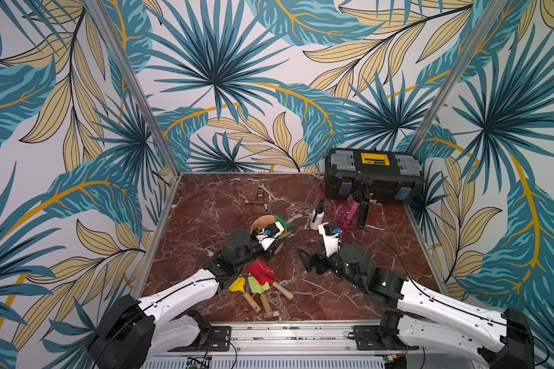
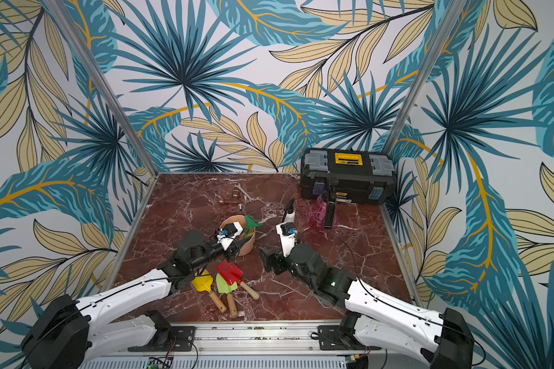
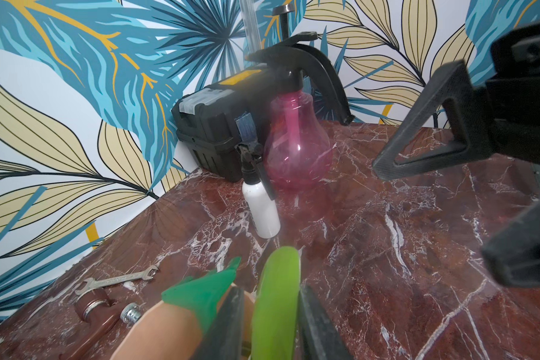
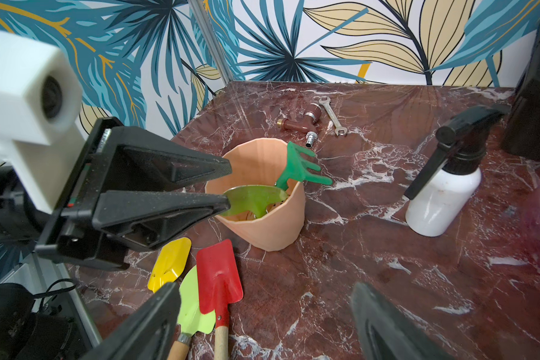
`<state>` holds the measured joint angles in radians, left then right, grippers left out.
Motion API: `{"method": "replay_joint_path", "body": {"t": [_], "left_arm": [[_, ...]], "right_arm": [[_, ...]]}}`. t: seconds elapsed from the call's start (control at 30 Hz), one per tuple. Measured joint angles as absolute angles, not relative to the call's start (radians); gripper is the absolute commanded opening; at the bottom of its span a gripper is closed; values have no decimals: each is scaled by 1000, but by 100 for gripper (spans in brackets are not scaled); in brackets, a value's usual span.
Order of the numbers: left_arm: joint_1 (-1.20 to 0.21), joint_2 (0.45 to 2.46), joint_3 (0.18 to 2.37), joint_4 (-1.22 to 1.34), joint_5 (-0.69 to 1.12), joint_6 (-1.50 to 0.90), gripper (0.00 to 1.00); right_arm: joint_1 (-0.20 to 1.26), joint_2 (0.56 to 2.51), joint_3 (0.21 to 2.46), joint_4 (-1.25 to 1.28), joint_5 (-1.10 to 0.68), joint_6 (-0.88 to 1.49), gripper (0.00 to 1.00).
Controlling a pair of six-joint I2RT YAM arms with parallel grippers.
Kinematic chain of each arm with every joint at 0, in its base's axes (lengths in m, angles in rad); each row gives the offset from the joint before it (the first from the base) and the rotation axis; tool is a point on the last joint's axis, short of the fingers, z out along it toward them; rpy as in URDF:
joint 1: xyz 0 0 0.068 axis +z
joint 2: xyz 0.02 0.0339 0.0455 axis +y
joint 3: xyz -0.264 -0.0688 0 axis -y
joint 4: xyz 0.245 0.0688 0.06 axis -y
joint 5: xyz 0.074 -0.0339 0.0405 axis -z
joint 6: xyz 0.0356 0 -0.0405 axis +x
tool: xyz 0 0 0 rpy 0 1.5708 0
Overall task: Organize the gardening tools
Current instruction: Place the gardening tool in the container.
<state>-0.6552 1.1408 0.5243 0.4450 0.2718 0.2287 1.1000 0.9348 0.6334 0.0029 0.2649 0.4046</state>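
We see L end effector (image 4: 229,184) narrowly parted round lime-green tool (image 4: 253,201) in peach pot (image 4: 262,230), R end effector (image 4: 265,290) wide & empty over table (image 4: 387,280).

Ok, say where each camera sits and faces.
Top views: high behind the robot, looking down at the table; left arm and right arm show.
Left wrist: on the left arm, facing the pink spray bottle and toolbox; left tool and right tool show.
Right wrist: on the right arm, facing the pot; both tools show.
Shared: both wrist views see the white spray bottle.
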Motion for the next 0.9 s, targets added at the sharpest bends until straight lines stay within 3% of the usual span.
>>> {"method": "replay_joint_path", "body": {"t": [0.37, 0.9], "left_arm": [[-659, 1123, 579, 430, 305, 184, 38], [-659, 913, 679, 245, 260, 65, 43]], "right_arm": [[1099, 950, 646, -67, 211, 357, 90], [1107, 1134, 698, -167, -38, 274, 74]]}}
